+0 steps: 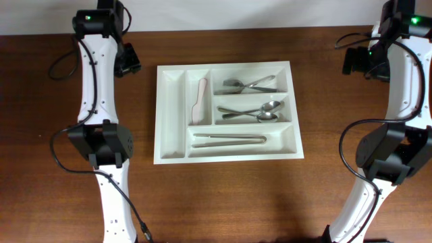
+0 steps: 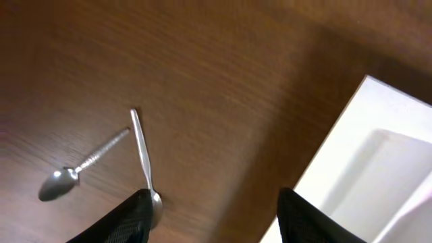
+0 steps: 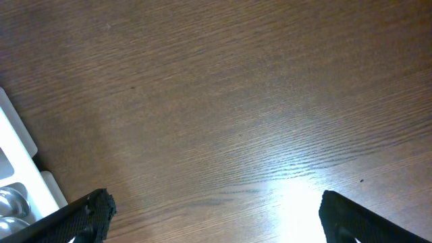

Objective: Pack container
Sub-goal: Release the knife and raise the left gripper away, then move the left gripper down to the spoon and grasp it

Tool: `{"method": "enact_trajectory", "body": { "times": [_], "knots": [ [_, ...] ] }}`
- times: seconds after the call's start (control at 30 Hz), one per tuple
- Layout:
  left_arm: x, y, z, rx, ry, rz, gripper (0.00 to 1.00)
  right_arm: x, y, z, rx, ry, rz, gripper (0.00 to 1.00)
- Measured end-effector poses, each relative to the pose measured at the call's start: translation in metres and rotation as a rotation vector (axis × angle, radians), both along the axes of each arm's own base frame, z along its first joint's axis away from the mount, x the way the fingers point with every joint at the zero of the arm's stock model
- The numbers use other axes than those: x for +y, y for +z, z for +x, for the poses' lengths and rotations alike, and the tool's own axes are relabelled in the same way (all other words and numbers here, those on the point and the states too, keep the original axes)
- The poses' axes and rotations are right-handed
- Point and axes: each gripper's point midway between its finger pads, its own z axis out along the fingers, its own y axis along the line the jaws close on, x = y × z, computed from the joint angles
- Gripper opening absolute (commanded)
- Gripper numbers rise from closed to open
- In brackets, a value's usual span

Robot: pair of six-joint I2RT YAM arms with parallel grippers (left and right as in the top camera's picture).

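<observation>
Left wrist view: the left gripper (image 2: pixel 216 223) has its two dark fingers (image 2: pixel 131 217) spread apart, with bare wood of the table (image 2: pixel 236 81) showing between them. On the side of the gripper away from the container (image 2: pixel 368 158), two spoons lie on the table. The nearer spoon (image 2: pixel 143 155) has its bowl partly hidden behind the finger farther from the container. The smaller spoon (image 2: pixel 64 181) lies further out from the container, with its handle tip close to the handle tip of the first. Whether the two tips touch cannot be told. A white corner of the container shows just beyond the other finger.

Right wrist view: the right gripper (image 3: pixel 223 223) has its fingers (image 3: pixel 81 219) set wide apart over bare table. An edge of the container shows at the margin beside one finger.

Overhead view: the container lies flat at the middle of the table, between the two arms and apart from both grippers. Contents, by compartment:
- Second narrow compartment from the container's left wall: one pink-handled utensil (image 1: pixel 200 101), lying lengthwise
- Far wide compartment: a cluster of metal cutlery (image 1: pixel 250 84)
- Middle wide compartment: metal spoons (image 1: pixel 255 111), bowls toward the container's right wall
- Near wide compartment: one long metal utensil (image 1: pixel 229 140), lying lengthwise
</observation>
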Motion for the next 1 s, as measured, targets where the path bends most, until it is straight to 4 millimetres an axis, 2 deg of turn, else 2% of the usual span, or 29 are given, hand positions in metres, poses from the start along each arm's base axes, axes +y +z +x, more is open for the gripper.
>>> {"method": "enact_trajectory", "body": {
  "times": [0.27, 0.5, 0.6, 0.8, 0.93, 1.0],
  "knots": [
    [-0.005, 0.007, 0.013, -0.066, 0.018, 0.045, 0.60, 0.000, 0.000, 0.000, 0.000, -0.001, 0.000, 0.99],
    [-0.029, 0.044, 0.014, -0.158, -0.025, 0.148, 0.60, 0.000, 0.000, 0.000, 0.000, 0.000, 0.000, 0.99],
    [-0.036, 0.049, 0.012, -0.168, -0.029, 0.156, 0.61, 0.000, 0.000, 0.000, 0.000, 0.000, 0.000, 0.99],
    [-0.031, 0.053, 0.016, -0.198, -0.002, 0.163, 0.62, 0.000, 0.000, 0.000, 0.000, 0.000, 0.000, 0.99],
    [-0.029, 0.064, 0.024, -0.281, 0.014, 0.166, 0.62, 0.000, 0.000, 0.000, 0.000, -0.001, 0.000, 0.99],
    [-0.027, 0.066, 0.018, -0.298, 0.017, 0.169, 0.62, 0.000, 0.000, 0.000, 0.000, 0.000, 0.000, 0.99]
  ]
}}
